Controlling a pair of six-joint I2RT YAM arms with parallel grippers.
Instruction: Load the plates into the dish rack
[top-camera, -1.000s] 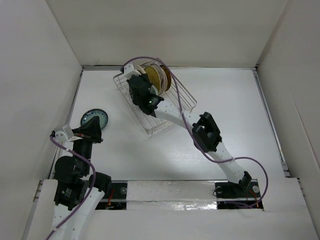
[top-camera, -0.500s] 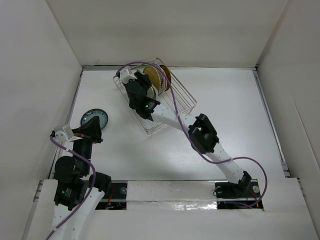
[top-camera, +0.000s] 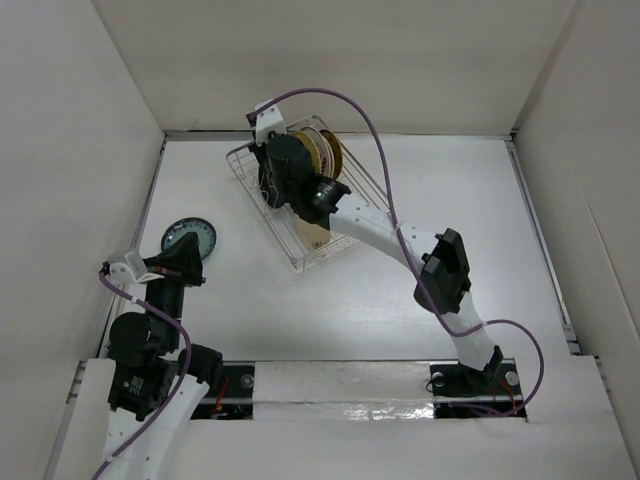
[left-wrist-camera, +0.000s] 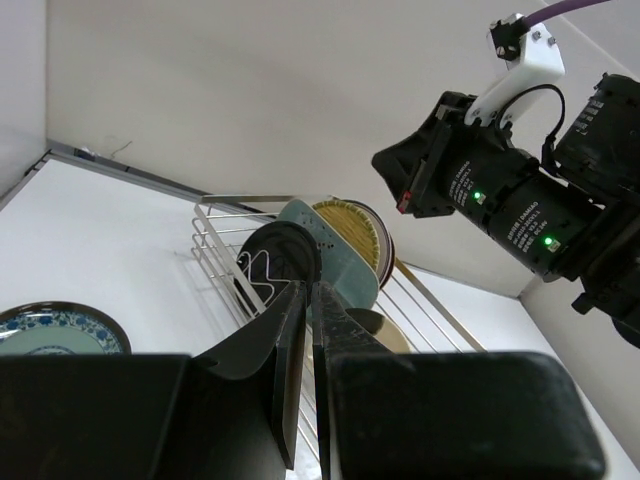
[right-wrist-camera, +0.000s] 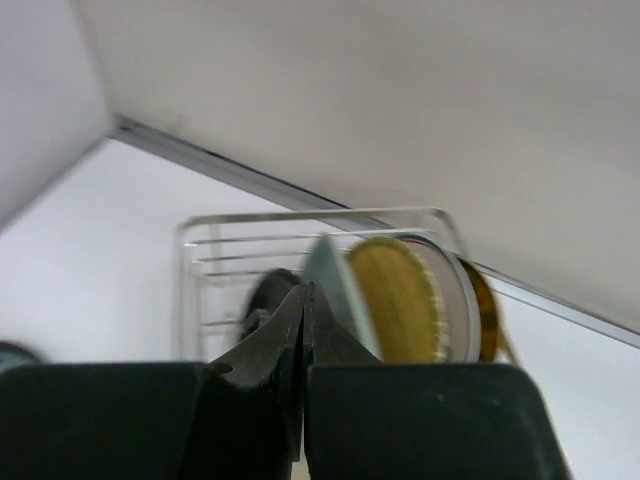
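Note:
The silver wire dish rack (top-camera: 352, 190) stands at the table's back middle. Several plates stand on edge in it: a black one (left-wrist-camera: 285, 255), a pale green one (left-wrist-camera: 338, 262) and a gold-and-brown one (top-camera: 328, 152). A tan plate (top-camera: 318, 237) lies flat in the rack's near end. A teal patterned plate (top-camera: 188, 238) lies on the table at the left. My right gripper (right-wrist-camera: 305, 300) is shut and empty, held above the rack in front of the standing plates. My left gripper (left-wrist-camera: 312, 300) is shut and empty, just near of the teal plate (left-wrist-camera: 55, 330).
White walls close in the table on the left, back and right. My right arm (top-camera: 400, 245) stretches diagonally from its base at the near right over the table to the rack. The rack (right-wrist-camera: 220, 235) stands skewed near the back wall.
My right wrist has swung from the rack's left side to higher above it, and its elbow has moved right. The left arm and the teal plate have not moved.

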